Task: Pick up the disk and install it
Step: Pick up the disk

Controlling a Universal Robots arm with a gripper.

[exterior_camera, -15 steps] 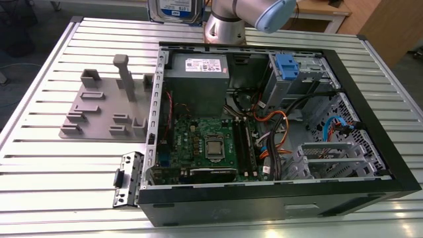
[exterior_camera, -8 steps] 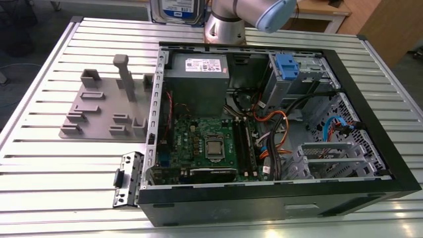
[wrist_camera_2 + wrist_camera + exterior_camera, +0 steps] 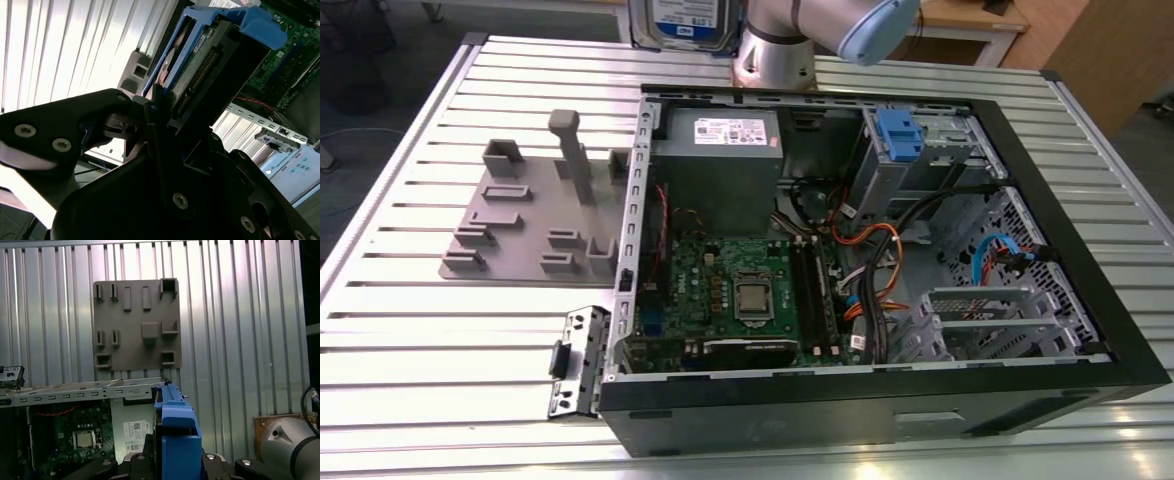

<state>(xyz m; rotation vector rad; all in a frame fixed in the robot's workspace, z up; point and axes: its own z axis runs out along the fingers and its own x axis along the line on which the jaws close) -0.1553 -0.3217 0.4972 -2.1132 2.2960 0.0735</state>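
Note:
The disk [image 3: 683, 20] hangs high over the table's far edge in the exterior view, behind the open computer case [image 3: 854, 405], its white-and-blue label facing the camera. In the second wrist view my gripper [image 3: 167, 117] is shut on the disk [image 3: 200, 55], gripping it edge-on by its bright blue bracket. In the first wrist view the blue bracket [image 3: 175, 432] stands up between the black gripper parts [image 3: 170, 465], above the case's rim. The grey drive cage [image 3: 921, 165] with its small blue latch [image 3: 897, 128] sits in the case's far corner.
Inside the case lie the grey power supply [image 3: 716, 160], the green motherboard [image 3: 734, 290] and orange and blue cables [image 3: 881, 270]. A grey fixture plate [image 3: 520, 230] with upright posts rests on the slatted table [image 3: 400, 330] at the exterior view's left. The arm [image 3: 787, 45] rises behind the case.

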